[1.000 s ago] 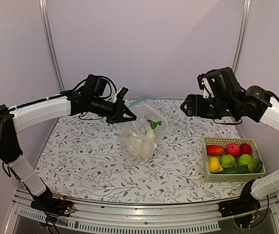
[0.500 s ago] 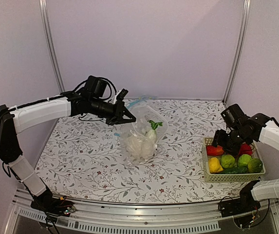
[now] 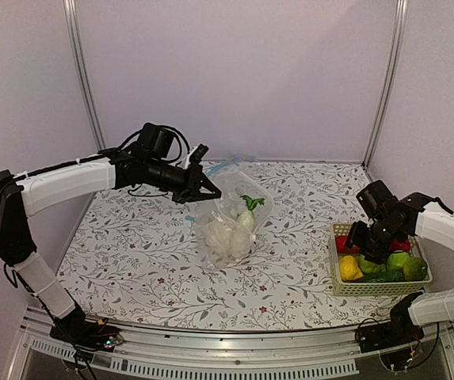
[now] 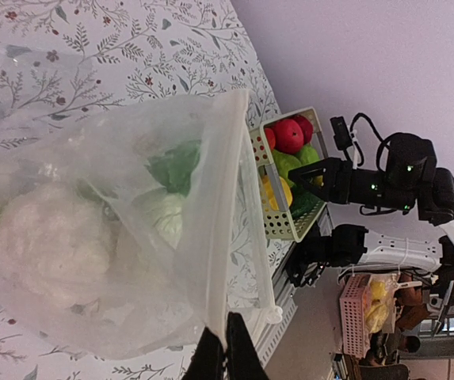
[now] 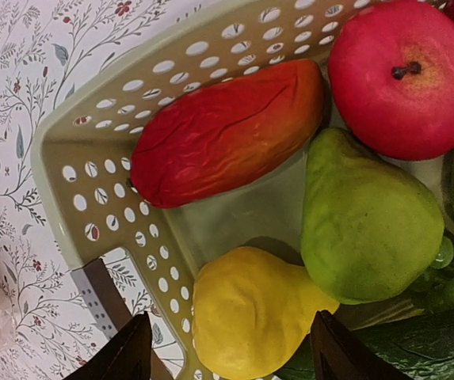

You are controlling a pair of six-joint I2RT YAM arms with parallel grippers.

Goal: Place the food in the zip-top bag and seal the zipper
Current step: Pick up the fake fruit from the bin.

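Clear dotted plastic marks the overhead view's middle: the zip-top bag (image 3: 230, 226) hangs just below your left end effector (image 3: 211, 190), which is clenched on its upper edge, while the right end effector (image 3: 367, 252) dips into the basket (image 3: 333, 277). From the left wrist, the cauliflower (image 4: 48, 245) and radish (image 4: 171, 170) sit inside, ahead of that end effector; hold the edge high so the mouth gapes. From the right wrist, the yellow pear (image 5: 250, 317) lies between spread, released fingers (image 5: 131, 356); centre on it, clear of the green fruit (image 5: 365, 229) touching it, then squeeze gently
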